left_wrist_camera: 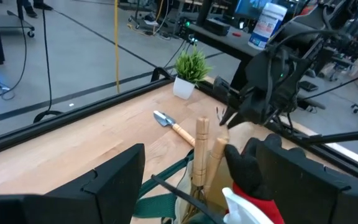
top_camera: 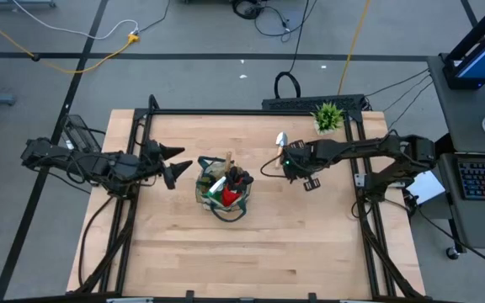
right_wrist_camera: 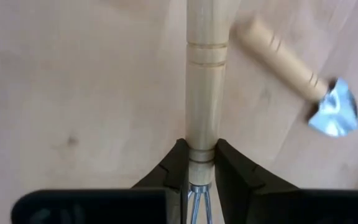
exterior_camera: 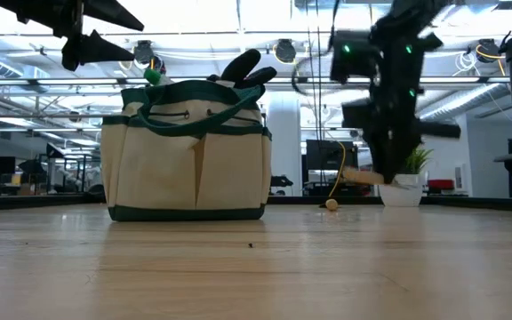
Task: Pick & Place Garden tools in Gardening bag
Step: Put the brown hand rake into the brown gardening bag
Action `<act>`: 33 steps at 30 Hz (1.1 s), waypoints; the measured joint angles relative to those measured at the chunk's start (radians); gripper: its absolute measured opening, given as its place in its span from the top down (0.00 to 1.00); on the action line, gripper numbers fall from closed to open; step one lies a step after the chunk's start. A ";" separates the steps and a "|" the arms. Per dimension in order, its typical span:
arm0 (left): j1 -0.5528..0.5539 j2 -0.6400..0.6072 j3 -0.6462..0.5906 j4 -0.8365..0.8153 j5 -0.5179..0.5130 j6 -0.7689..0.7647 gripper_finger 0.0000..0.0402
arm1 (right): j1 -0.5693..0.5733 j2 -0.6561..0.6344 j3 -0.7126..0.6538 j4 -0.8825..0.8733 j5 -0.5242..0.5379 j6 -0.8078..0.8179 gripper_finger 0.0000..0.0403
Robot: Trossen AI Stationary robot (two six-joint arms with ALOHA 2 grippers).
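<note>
The gardening bag (top_camera: 221, 190) stands in the middle of the table, with wooden handles (left_wrist_camera: 201, 142) and a red-and-black glove (left_wrist_camera: 253, 180) sticking out of its top. My left gripper (top_camera: 178, 164) hovers open just left of the bag, above its rim. Right of the bag, my right gripper (top_camera: 289, 166) is shut on a wooden-handled tool (right_wrist_camera: 204, 81) with metal prongs. A trowel (top_camera: 281, 140) lies flat on the table beyond it, its blade (right_wrist_camera: 334, 111) toward the far edge. My right gripper pinches the tool's wooden handle at its grooved end (right_wrist_camera: 202, 154), next to the metal prongs (right_wrist_camera: 197, 198), between its two fingers. The fingers point steeply down and lie across the handle. In the low view the handle (exterior_camera: 356, 176) sticks out sideways, above the table.
A small potted plant (top_camera: 328, 116) stands at the far right corner, close behind the trowel. The table's black frame rail (left_wrist_camera: 92, 102) runs along the edges. Bare wood (top_camera: 251, 252) stretches from the bag to the near edge.
</note>
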 joint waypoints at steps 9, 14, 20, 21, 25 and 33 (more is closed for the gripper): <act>0.000 0.000 0.000 0.012 0.000 -0.002 0.23 | -0.002 0.000 0.237 -0.195 -0.080 0.009 0.98; 0.000 0.000 0.000 0.020 0.002 0.005 0.23 | -0.002 0.000 0.361 -0.267 -0.081 0.037 1.00; 0.000 0.000 0.000 0.022 0.003 0.017 0.23 | -0.003 -0.001 0.402 -0.250 -0.080 0.120 1.00; 0.000 0.000 0.000 0.022 0.003 0.017 0.23 | -0.005 -0.001 0.402 -0.247 -0.081 0.138 1.00; 0.000 0.000 0.000 0.021 0.029 0.017 0.23 | -0.019 -0.001 0.402 -0.235 -0.080 0.185 1.00; 0.000 0.000 0.000 0.020 0.063 0.017 0.23 | -0.034 -0.001 0.402 -0.237 -0.155 0.264 0.98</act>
